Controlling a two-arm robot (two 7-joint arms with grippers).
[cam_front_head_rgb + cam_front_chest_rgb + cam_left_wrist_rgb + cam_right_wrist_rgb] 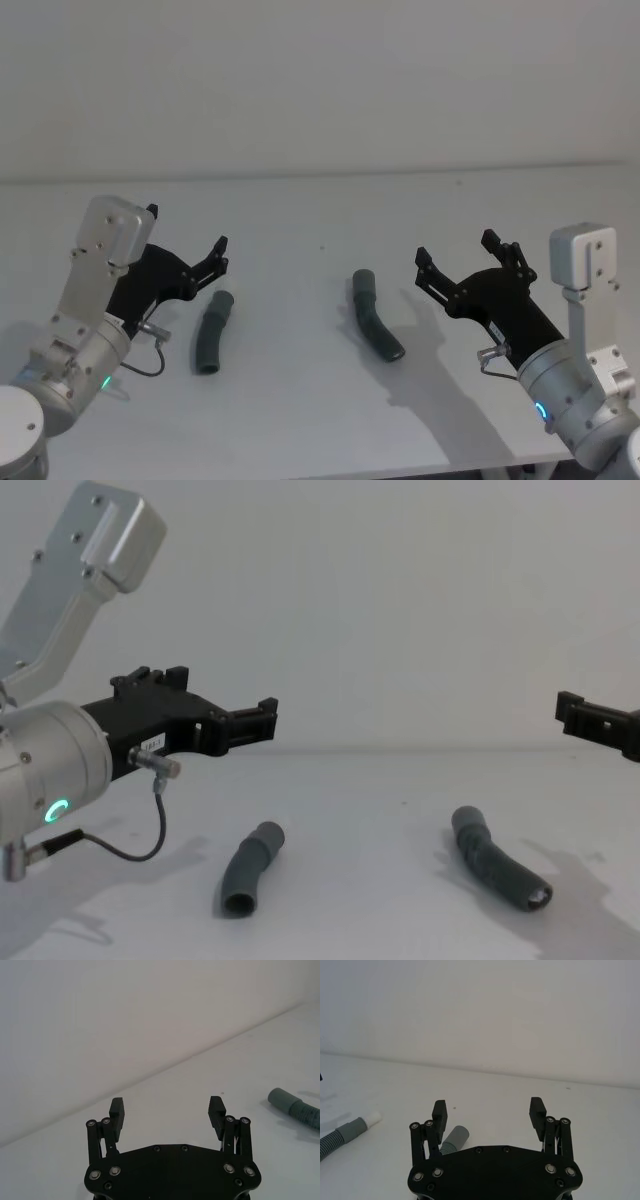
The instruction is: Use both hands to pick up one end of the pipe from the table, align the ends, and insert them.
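Two ribbed dark-grey curves, left pipe (211, 335) by spread left pincer (186, 228), right pipe (371, 318) by spread right pincer (456, 248)

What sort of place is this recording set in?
Probably a bare robotics test bench: plain whitish-grey matt table, blank white wall, two dark grey corrugated hose pieces, and black left end effector and right end effector open above.

Table (300, 215): plain whitish-grey. Two curved pipes lie flat on it. Left pipe (210, 334) is the reference; right pipe (375, 313) lies well apart to its right.
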